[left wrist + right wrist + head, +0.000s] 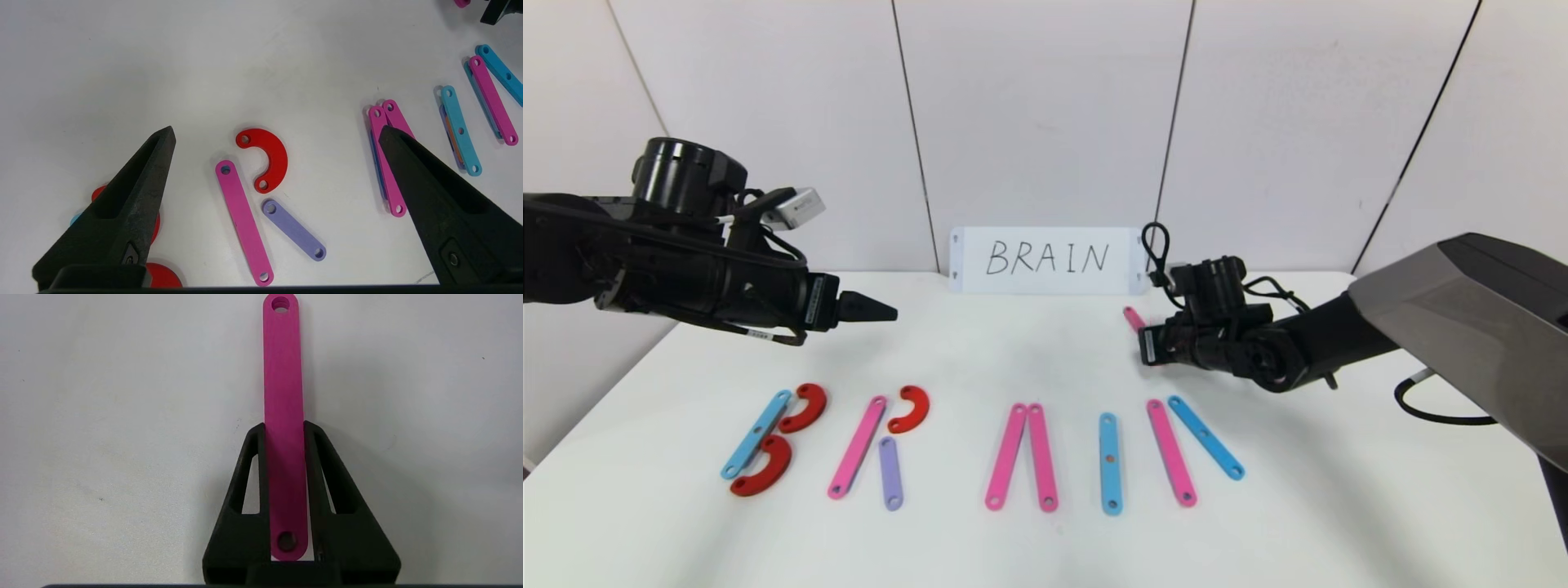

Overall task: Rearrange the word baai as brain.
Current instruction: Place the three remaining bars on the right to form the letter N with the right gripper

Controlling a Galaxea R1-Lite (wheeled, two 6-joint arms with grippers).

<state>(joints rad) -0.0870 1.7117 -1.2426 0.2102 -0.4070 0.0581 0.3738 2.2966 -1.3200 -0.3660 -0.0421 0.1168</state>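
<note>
My right gripper (284, 428) sits low over the worktop (1045, 547) behind the row of letters, near the white card (1045, 260) marked BRAIN; its fingers (251, 473) are closed against both long edges of a pink bar (283, 396), which juts out past the tips, one holed end showing in the head view as well; my left gripper (273, 134) hangs above the worktop behind the first two letters, fingers (135, 183) spread wide with nothing between them. The built word (980, 449) lies flat along the near side: a blue bar (756, 434) touching two red C-curves (805, 407), then a pink bar with a red curve (909, 409) and a short purple bar (891, 473) just beside it, then two pink bars (1022, 456) meeting at their far ends, a single blue bar (1109, 463), and last a pink bar (1171, 452) and a blue bar (1205, 438) splayed apart.
</note>
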